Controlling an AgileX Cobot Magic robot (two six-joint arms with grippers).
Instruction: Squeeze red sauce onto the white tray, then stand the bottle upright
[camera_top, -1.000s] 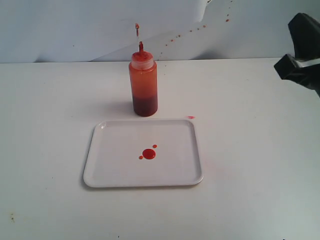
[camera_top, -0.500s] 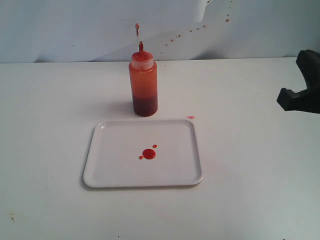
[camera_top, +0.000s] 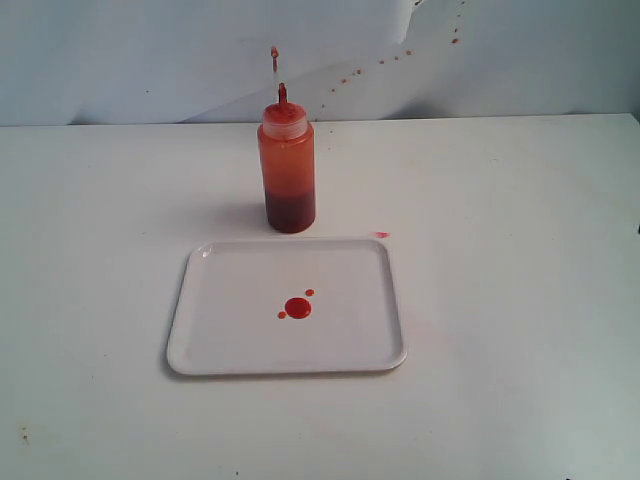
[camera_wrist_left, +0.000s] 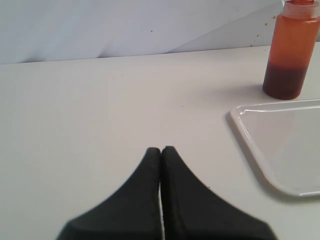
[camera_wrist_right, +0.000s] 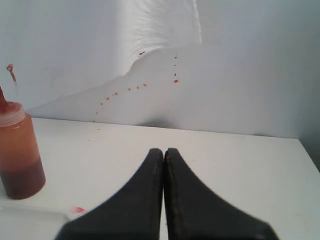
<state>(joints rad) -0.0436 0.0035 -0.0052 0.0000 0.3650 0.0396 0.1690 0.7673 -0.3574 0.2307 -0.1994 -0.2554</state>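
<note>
The bottle (camera_top: 287, 166) stands upright on the table just behind the white tray (camera_top: 230, 340), its red nozzle up and its tethered cap sticking above. It also shows in the left wrist view (camera_wrist_left: 290, 50) and the right wrist view (camera_wrist_right: 19, 152). A round blob of red sauce (camera_top: 297, 307) with two tiny drops lies near the tray's middle. Neither gripper appears in the exterior view. My left gripper (camera_wrist_left: 161, 150) is shut and empty, off to the side of the tray (camera_wrist_left: 250, 135). My right gripper (camera_wrist_right: 163, 151) is shut and empty, away from the bottle.
A small red smear (camera_top: 382, 234) marks the table by the tray's far right corner, also in the right wrist view (camera_wrist_right: 77, 209). Red specks (camera_top: 380, 62) dot the grey backdrop behind the table. The table's back edge meets that backdrop.
My right gripper has drawn back to the right and left the exterior view. The bottle, tray and sauce have not moved.
</note>
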